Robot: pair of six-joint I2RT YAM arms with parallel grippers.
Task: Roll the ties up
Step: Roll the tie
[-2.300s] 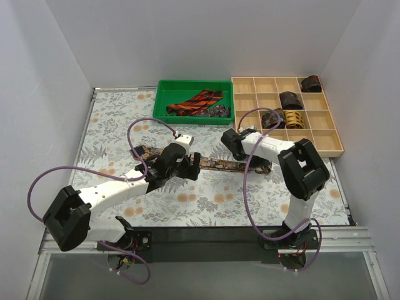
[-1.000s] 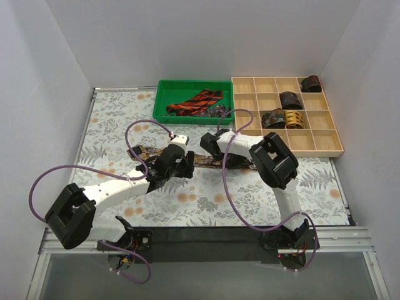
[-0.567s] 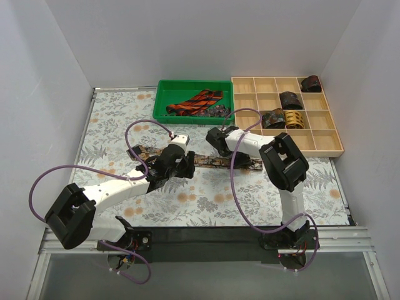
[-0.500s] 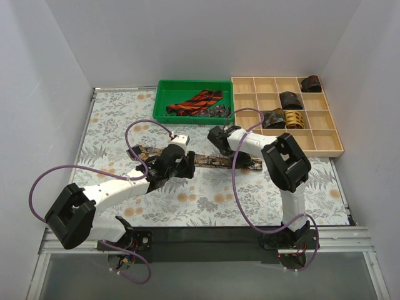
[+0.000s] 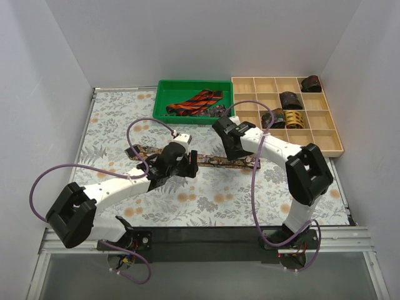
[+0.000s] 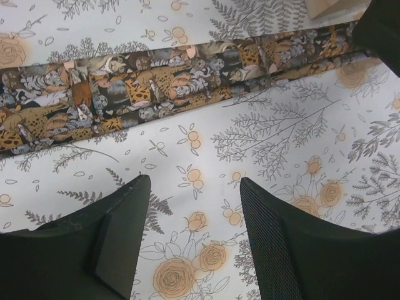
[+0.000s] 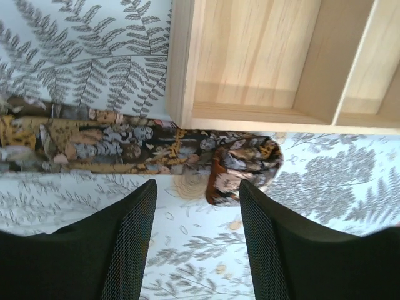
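A dark tie (image 5: 215, 162) with a brown-gold print lies flat across the floral cloth, and its right end (image 7: 244, 162) is curled into a small loose roll. My right gripper (image 7: 197, 184) hovers open just short of that roll with nothing between its fingers; from above, the right gripper (image 5: 236, 150) is over the tie's right part. My left gripper (image 6: 195, 181) is open over bare cloth, just near of the tie (image 6: 156, 81); from above, the left gripper (image 5: 186, 166) is at mid-tie. A red-black striped tie (image 5: 197, 100) lies in the green bin (image 5: 164, 87).
The wooden divided tray (image 5: 337, 147) stands at the back right with several rolled ties (image 5: 290, 99) in its cells; its corner (image 7: 181, 115) is close beside the curled end. Purple cables (image 5: 147, 125) loop over the arms. White walls close in the table.
My right gripper has opened, let go of the tie's end and swung from the left back to the right. The tie lies stretched out again. My left gripper has barely moved.
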